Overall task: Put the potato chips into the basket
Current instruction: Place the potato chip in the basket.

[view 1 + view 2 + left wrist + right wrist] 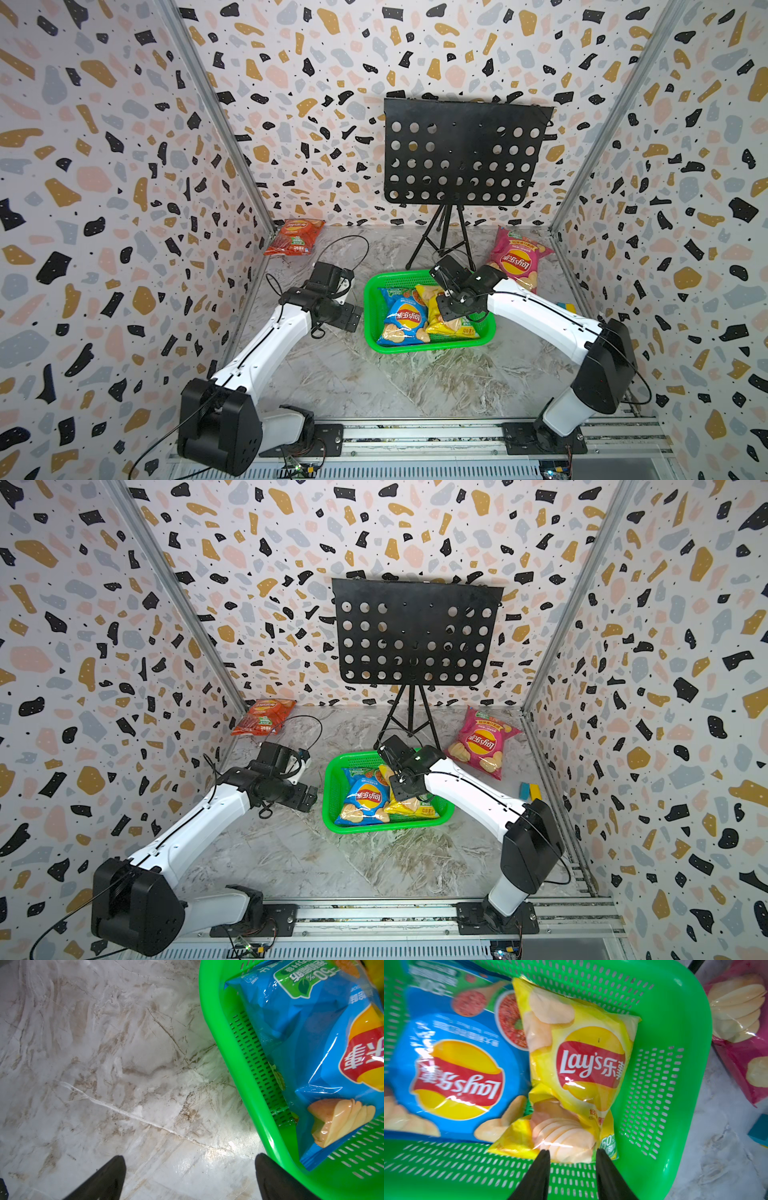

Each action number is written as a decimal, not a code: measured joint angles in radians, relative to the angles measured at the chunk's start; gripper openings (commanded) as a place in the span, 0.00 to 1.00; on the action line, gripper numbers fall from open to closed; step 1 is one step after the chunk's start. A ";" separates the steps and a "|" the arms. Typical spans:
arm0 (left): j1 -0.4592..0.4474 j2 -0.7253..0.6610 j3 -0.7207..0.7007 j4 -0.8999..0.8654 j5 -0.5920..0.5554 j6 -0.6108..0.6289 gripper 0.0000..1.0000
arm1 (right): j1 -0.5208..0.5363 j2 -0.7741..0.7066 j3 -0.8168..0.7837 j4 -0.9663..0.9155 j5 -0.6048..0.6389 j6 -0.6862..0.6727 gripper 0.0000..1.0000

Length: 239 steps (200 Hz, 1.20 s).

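Note:
The green basket (428, 348) (374, 828) stands mid-floor. In it lie a blue potato chips bag (405, 322) (456, 1076) and a yellow one (451, 330) (581, 1064), side by side. My right gripper (572, 1152) hangs open over the basket, its tips just short of the yellow bag's end, with nothing between them. My left gripper (190, 1157) is open wide over bare floor beside the basket's left wall (234, 1064). A red bag (294, 237) lies in the far left corner. A pink bag (517, 257) (741, 1022) lies right of the basket.
A black perforated music stand (463, 153) rises behind the basket, its tripod legs (440, 237) close to the far rim. A small blue-and-yellow block (567, 307) sits by the right wall. Patterned walls enclose three sides and a metal rail (415, 436) runs along the front.

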 measured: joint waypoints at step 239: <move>0.000 0.000 0.000 0.003 0.005 0.000 1.00 | -0.137 0.044 -0.217 0.274 -0.330 0.033 0.51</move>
